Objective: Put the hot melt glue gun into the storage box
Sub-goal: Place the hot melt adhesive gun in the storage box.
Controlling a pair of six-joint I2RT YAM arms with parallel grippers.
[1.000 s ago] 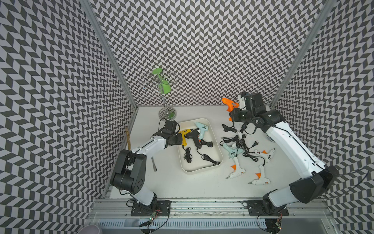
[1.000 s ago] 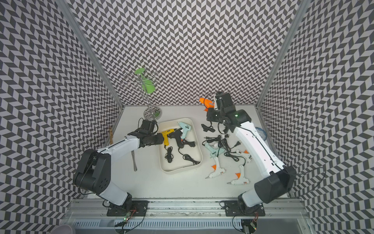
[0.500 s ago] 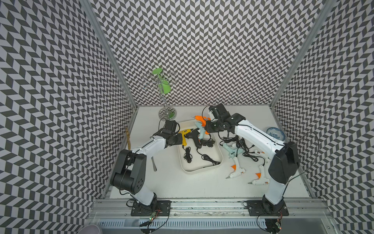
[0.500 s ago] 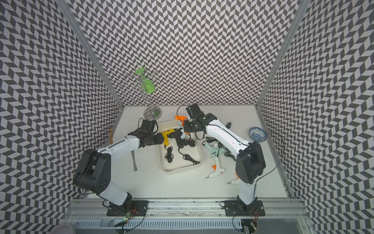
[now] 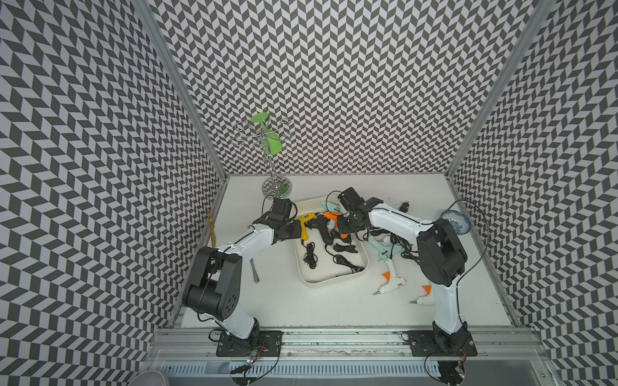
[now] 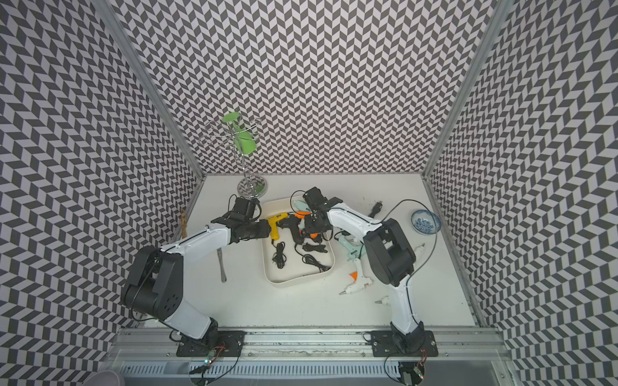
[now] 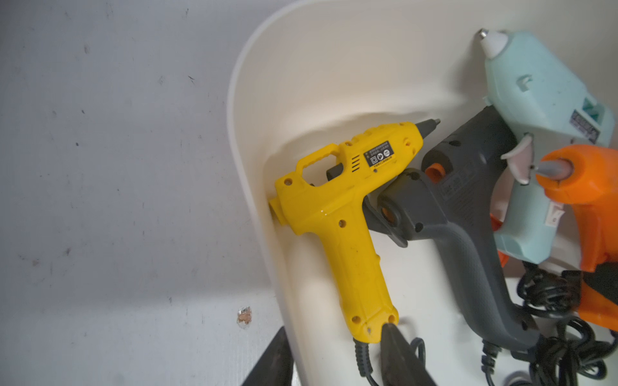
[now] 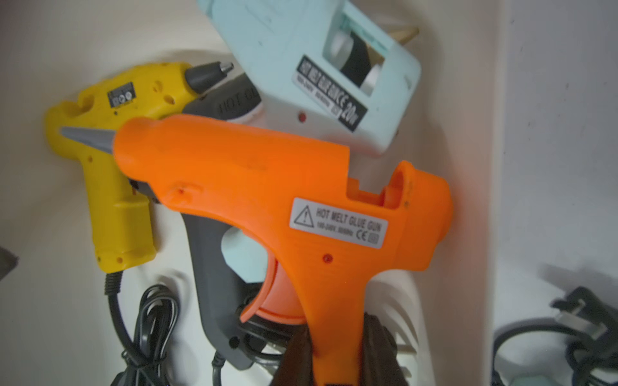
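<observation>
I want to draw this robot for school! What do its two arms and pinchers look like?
The left arm and right arm both have smooth white shells with chunky black joints, and thin black cables loop alongside them. The left gripper and right gripper have dark, tapered fingers.

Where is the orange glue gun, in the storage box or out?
In: orange glue gun within the storage box walls, right gripper holding it.
</observation>
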